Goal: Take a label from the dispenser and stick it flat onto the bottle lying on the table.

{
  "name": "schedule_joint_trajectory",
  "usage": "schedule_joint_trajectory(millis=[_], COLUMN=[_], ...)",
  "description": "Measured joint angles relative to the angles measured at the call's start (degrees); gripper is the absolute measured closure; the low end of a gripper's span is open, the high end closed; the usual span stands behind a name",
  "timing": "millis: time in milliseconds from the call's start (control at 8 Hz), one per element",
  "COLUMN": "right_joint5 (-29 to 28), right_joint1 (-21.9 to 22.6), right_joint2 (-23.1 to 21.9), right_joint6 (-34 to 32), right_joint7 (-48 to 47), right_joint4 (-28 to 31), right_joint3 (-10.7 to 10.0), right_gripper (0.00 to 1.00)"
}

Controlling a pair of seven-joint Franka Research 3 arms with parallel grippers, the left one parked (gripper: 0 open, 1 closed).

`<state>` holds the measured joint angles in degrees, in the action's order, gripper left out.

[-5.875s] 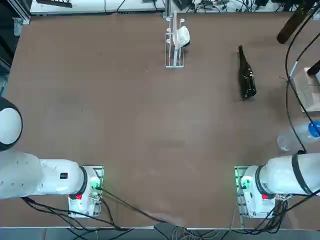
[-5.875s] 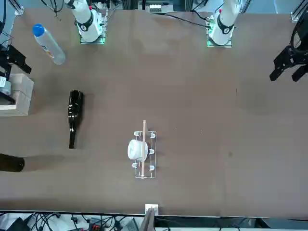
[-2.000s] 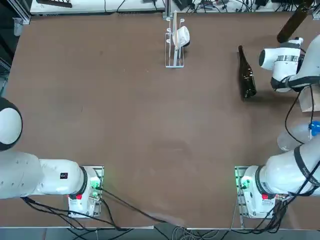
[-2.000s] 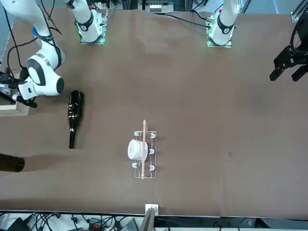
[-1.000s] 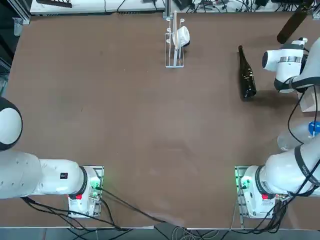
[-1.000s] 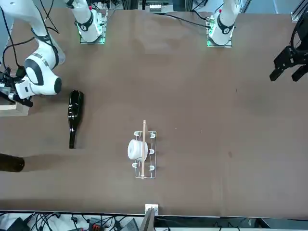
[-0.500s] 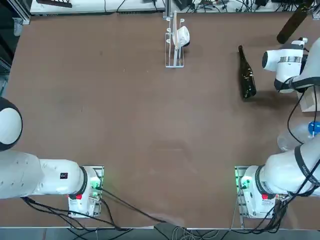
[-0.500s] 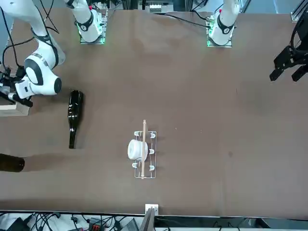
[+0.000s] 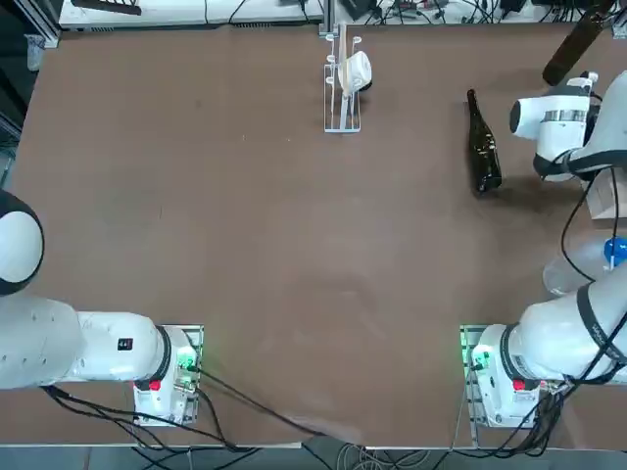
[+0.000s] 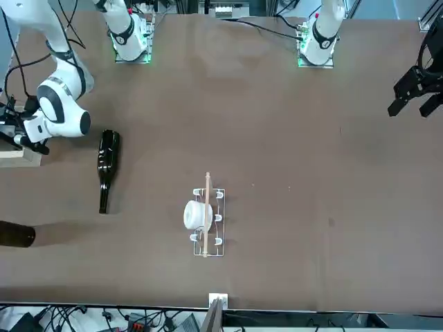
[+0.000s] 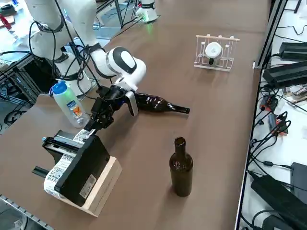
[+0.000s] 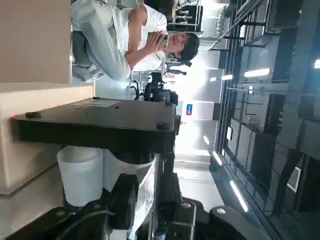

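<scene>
The dark bottle [image 11: 153,103] lies on the brown table [image 11: 201,120], neck pointing away from the robot; it also shows as the bottle [image 9: 482,147] from above. A black dispenser [image 11: 79,167] sits on a wooden block at the table's right edge, with a printed white strip coming out of it. My right gripper [image 11: 92,125] is at its mouth, between the dispenser and the bottle. In the wrist view the gripper [image 12: 150,205] is shut on the white label [image 12: 146,187], just in front of the dispenser [image 12: 100,125].
A clear plastic bottle with a blue cap [image 11: 69,105] stands close beside my right arm. A fatter brown bottle [image 11: 181,167] stands upright near the table's far edge. A wire rack with a white cup [image 9: 343,83] is at the far middle. A person [image 12: 130,35] sits beyond the table.
The right arm, partly out of view several seconds ago, has come to the dispenser. Over the last second its wrist has shifted slightly toward the bottle. The bottle has not moved.
</scene>
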<state>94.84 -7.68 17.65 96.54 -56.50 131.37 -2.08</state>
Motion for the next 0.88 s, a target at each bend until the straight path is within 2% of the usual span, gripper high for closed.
schedule_joint_trajectory(millis=[750,875], right_joint5=[0.0,0.0], right_joint1=[0.3,0.3], right_joint2=[0.0,0.0], right_joint6=[-0.3,-0.3], right_joint7=[-0.7,-0.8], right_joint4=[0.0,0.0], right_joint3=[0.0,0.0], right_gripper=[0.78,0.81])
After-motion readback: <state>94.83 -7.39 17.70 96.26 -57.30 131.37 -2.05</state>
